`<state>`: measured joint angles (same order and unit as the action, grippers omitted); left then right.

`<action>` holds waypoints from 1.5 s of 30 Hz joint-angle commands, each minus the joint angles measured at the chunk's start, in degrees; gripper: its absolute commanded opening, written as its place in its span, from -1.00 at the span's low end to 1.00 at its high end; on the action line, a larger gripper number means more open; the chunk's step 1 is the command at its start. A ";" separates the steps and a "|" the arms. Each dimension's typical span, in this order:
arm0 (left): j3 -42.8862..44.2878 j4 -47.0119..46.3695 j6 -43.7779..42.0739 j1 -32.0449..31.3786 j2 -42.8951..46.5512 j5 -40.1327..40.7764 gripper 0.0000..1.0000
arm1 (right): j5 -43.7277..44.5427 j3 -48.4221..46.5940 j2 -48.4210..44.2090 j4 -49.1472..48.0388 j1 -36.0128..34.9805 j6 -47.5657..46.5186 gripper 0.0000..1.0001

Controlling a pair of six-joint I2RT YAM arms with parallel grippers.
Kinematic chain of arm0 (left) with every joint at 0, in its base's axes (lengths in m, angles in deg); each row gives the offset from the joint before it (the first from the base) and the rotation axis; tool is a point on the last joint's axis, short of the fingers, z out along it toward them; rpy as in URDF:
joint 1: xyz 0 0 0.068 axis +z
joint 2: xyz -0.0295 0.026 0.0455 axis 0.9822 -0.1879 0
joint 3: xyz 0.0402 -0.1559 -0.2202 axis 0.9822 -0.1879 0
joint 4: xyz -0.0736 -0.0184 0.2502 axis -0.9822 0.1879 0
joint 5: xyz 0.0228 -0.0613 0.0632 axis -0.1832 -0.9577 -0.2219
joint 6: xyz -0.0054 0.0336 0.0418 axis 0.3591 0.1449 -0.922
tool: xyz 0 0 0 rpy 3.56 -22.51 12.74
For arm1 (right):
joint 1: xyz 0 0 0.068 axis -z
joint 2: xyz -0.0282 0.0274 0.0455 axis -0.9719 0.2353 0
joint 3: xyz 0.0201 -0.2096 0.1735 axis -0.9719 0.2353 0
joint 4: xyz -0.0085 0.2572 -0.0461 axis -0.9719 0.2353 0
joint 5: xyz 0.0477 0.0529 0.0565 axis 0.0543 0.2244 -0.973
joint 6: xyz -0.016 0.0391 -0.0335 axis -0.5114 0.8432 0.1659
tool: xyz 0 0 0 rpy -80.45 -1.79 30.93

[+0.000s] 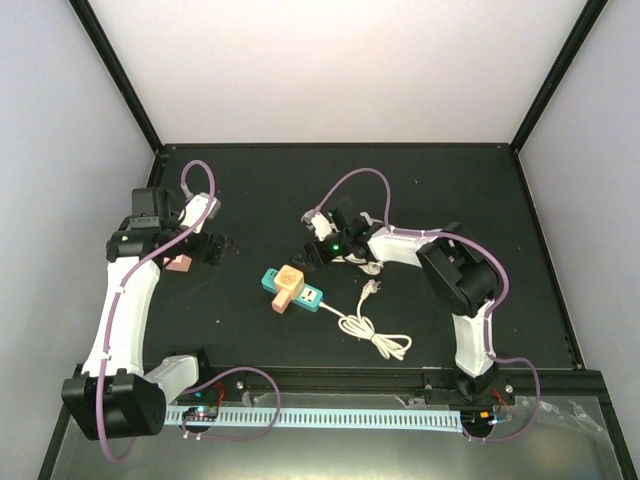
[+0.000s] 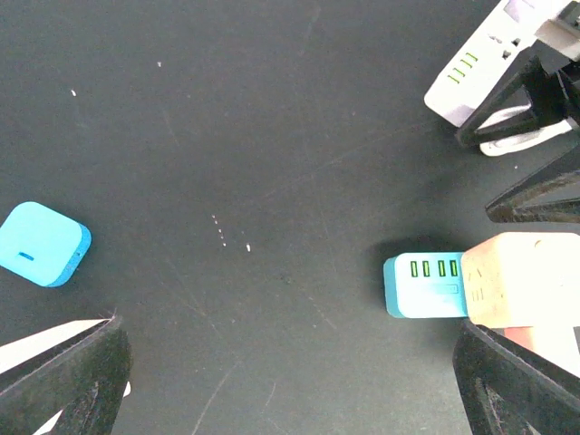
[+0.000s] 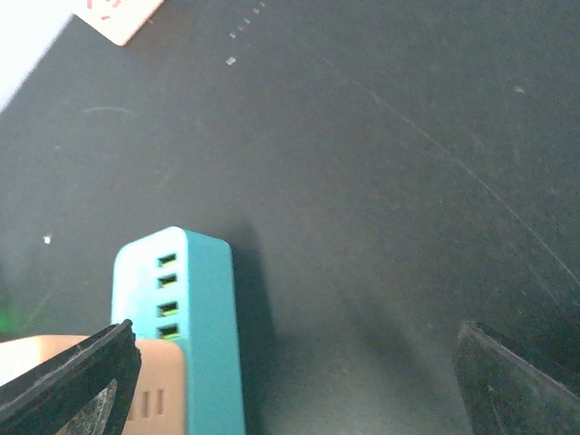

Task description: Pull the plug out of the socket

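Presently the left gripper [image 2: 288,362] and the right gripper [image 3: 297,362] both stand wide apart, holding nothing. Between them, near the middle of the black table [image 1: 430,180], the peach-coloured block plug [image 1: 288,283] sits seated on the teal plastic socket strip [image 1: 310,297]. In my judgement nothing is yet accomplished: the grasp, the bracing of the strip and the pull are all left.

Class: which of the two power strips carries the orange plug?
The teal power strip, with the orange plug on it; the white power strip shows none.
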<state>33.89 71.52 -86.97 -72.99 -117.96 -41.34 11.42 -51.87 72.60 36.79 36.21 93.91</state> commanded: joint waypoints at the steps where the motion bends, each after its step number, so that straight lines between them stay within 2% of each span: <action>1: -0.91 0.33 -2.04 0.33 1.58 -1.38 0.97 | 5.19 -1.11 0.90 5.25 0.15 -0.53 0.94; 6: -1.97 2.66 -6.53 0.34 -0.28 -1.26 0.97 | 7.25 2.58 -0.42 8.38 4.72 -2.31 0.96; 14: -4.66 4.74 -14.99 0.35 -4.39 0.01 0.97 | 8.42 7.47 -4.90 13.65 15.79 -6.29 0.97; 20: -6.41 5.62 -20.99 0.24 -8.37 1.05 0.92 | 7.48 8.04 -6.29 17.08 26.16 -3.00 1.00; 25: -8.14 5.29 -22.70 -2.03 -14.22 3.04 0.55 | 7.10 9.85 -10.21 15.73 30.54 0.69 1.00; 30: -8.95 4.44 -21.87 -4.93 -19.58 2.58 0.18 | -2.76 13.17 -14.55 11.69 29.59 1.83 0.93; 36: -9.45 1.83 -18.30 -9.39 -25.01 1.52 -0.10 | -10.35 15.76 -17.27 6.93 28.50 1.58 0.88; 45: -2.92 -1.07 -11.88 -14.62 -34.82 -4.85 -0.65 | -15.88 23.03 -21.14 -1.99 28.54 4.52 0.87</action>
<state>26.02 72.78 -102.31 -85.56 -149.53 -40.97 -0.47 -31.59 53.21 39.98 64.69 96.21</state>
